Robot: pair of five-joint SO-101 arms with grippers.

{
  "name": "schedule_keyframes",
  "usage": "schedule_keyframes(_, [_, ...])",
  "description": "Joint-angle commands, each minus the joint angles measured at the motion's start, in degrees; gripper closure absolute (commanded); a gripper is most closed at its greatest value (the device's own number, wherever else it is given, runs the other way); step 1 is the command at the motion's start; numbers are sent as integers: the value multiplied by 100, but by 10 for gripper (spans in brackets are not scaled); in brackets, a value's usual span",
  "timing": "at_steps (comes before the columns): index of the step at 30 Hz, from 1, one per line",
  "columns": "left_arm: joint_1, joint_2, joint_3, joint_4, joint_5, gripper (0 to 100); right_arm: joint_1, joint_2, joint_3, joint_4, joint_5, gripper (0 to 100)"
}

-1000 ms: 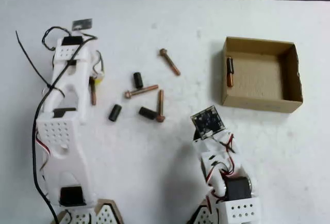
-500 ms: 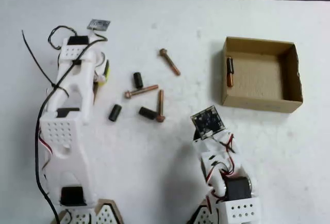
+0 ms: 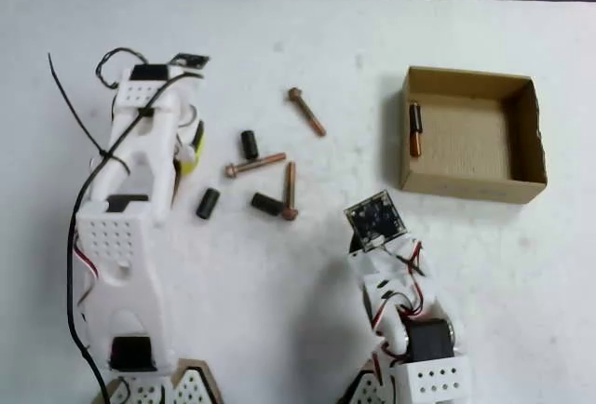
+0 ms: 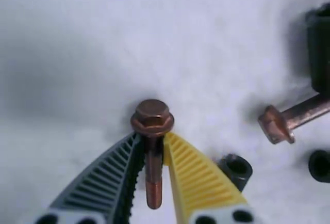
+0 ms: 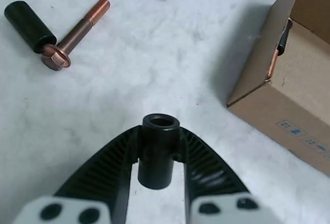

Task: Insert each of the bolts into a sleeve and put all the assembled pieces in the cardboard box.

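Three copper bolts (image 3: 306, 111) and three black sleeves (image 3: 250, 144) are seen lying flat, scattered at the centre of the high view. A fourth bolt (image 4: 149, 157) is clamped by its shank in the left gripper (image 4: 151, 137), and a fourth sleeve (image 5: 159, 152) is clamped in the right gripper (image 5: 159, 131). An assembled piece (image 3: 414, 130) is laid along the left inner wall of the open cardboard box (image 3: 526, 134) at right.

Bright, flat light overall; white table (image 3: 447, 13) kinda glary; soft shadow at 9 o'clock off the cardboard box (image 5: 268, 110); room at 12 o'clock dark
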Motion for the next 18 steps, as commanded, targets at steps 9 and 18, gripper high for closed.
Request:
schedule_keyframes(9, [84,-303,-158,141,-70,963,31,-66,9,-136,70,981])
schedule_keyframes(18, [48,-312,-132,-211,-70,865,31,-66,9,-136,70,981])
